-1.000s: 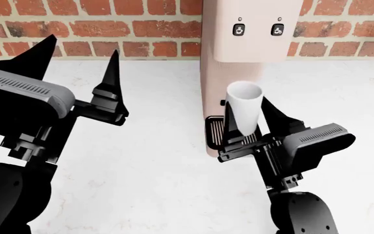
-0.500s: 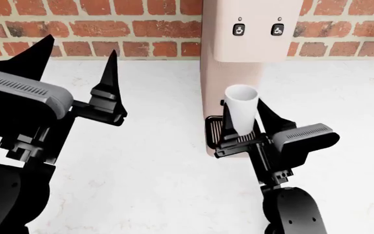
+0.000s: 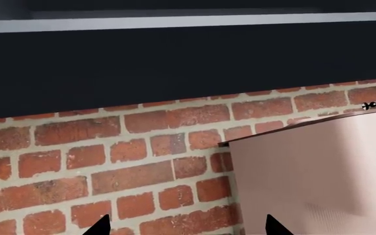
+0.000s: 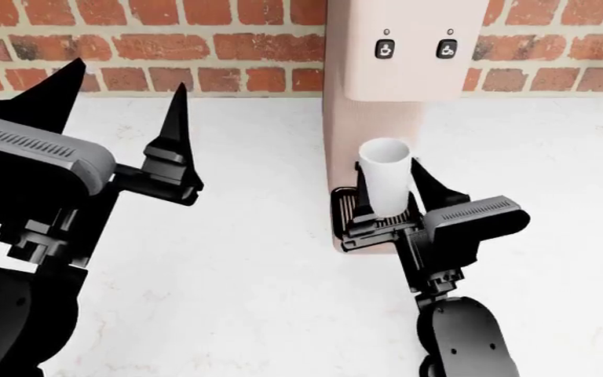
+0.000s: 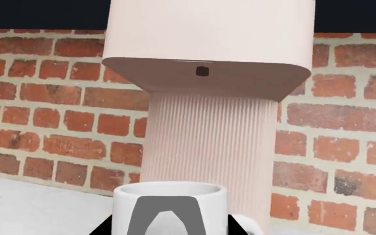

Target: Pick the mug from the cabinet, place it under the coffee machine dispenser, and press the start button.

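Mug (image 4: 385, 177) upright, clamped in right gripper (image 4: 389, 206) jaws over drip tray (image 4: 341, 210), below and in front of machine head (image 5: 207, 44); left gripper (image 4: 107, 110) jaws wide, idle, well apart.

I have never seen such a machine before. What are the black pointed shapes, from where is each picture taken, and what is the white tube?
These are computer-simulated pictures of a robot with two arms. The wide picture comes from a camera on its head, looking down at a white counter before a brick wall. The black pointed shapes are the fingers of each arm's grasping tool. The left tool is open and empty, raised over the counter. The right tool is shut on the white tube, which is the mug, upright over the black drip tray of the pink-beige coffee machine; whether the mug touches the tray I cannot tell. The other two pictures come from cameras near each tool. The left one sees mostly bricks and the machine's side. The right one looks past the mug's rim up at the machine's overhanging head.
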